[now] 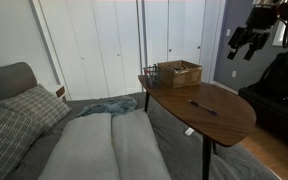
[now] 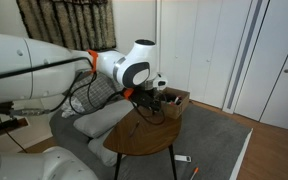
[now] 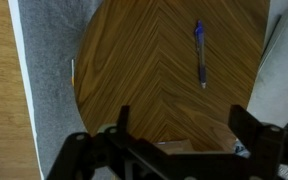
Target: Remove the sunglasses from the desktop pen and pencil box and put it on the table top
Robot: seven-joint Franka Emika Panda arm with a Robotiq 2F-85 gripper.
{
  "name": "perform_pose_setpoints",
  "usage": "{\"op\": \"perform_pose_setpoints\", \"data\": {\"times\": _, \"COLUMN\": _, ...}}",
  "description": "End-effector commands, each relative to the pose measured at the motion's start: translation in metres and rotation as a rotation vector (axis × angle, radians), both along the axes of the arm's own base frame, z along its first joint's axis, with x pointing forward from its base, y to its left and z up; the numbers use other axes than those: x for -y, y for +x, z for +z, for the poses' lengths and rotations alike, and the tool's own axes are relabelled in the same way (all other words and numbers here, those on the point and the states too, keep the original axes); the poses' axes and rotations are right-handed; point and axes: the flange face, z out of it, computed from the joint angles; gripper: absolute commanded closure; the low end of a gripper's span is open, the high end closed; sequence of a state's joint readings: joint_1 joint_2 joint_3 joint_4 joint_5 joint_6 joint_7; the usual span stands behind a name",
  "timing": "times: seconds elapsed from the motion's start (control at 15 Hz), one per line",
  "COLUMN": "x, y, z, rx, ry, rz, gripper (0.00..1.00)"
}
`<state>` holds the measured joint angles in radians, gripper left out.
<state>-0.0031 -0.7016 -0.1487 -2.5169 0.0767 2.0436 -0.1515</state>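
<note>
Plainly, the jaws stand wide (holding nothing), high above the table top (image 3: 154, 80).

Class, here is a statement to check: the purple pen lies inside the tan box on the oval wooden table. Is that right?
Not quite. The purple pen lies on the bare table top, outside the tan box and apart from it. An exterior view shows this, and the wrist view also shows the pen on bare wood.

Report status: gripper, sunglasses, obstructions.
Gripper open, empty, raised above table top. Sunglasses not made out; tan box at table's end. Purple pen loose on the wood, apart from box.
</note>
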Motion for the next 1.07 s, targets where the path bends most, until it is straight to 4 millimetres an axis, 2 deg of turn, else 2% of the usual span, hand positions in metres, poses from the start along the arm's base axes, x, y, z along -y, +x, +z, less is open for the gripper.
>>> {"op": "perform_pose_setpoints", "data": {"times": 0.0, "x": -0.001, "y": 0.003, "z": 0.002, "rx": 0.106, "ry": 0.112, "rz": -0.058, "gripper": 0.00}}
{"op": "perform_pose_setpoints", "data": {"times": 0.07, "x": 0.013, "y": 0.016, "z": -0.010, "rx": 0.148, "ry": 0.130, "rz": -0.091, "gripper": 0.00}}
{"op": "perform_pose_setpoints", "data": {"times": 0.33, "x": 0.007, "y": 0.036, "z": -0.005, "rx": 0.319, "ry": 0.251, "rz": -0.196, "gripper": 0.00}}
{"op": "perform_pose_setpoints", "data": {"times": 0.8, "x": -0.003, "y": 0.071, "z": 0.026, "rx": 0.602, "ry": 0.449, "rz": -0.306, "gripper": 0.00}}
{"op": "perform_pose_setpoints", "data": {"times": 0.87, "x": -0.001, "y": 0.071, "z": 0.031, "rx": 0.623, "ry": 0.466, "rz": -0.291, "gripper": 0.00}}
{"op": "perform_pose_setpoints", "data": {"times": 0.93, "x": -0.005, "y": 0.065, "z": 0.020, "rx": 0.580, "ry": 0.420, "rz": -0.291, "gripper": 0.00}}
{"op": "perform_pose_setpoints", "data": {"times": 1.0, "x": -0.004, "y": 0.067, "z": 0.024, "rx": 0.595, "ry": 0.436, "rz": -0.288, "gripper": 0.00}}
